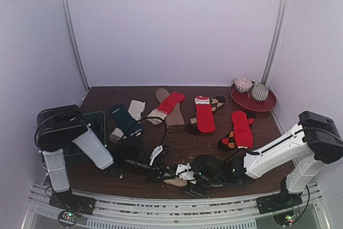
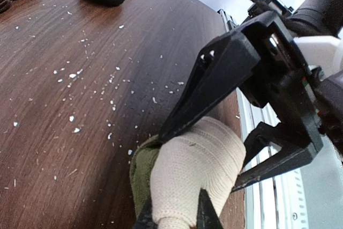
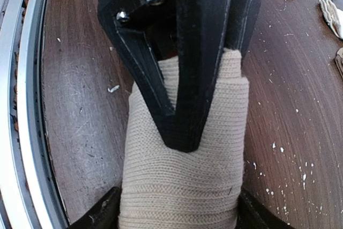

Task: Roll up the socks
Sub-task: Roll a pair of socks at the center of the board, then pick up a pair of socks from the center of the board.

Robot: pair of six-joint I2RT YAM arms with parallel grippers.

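Cream sock (image 3: 182, 186) rolled into tight bundle at near edge; other socks (image 1: 205, 115) flat, scattered behind.

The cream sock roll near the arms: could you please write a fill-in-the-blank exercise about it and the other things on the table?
1. The left end effector and the right end effector meet at the ___ sock roll.
2. The red plate at the far right holds ___ rolled socks.
3. The dark green tray stands on the ___ side of the table.
Missing words: cream; two; left.
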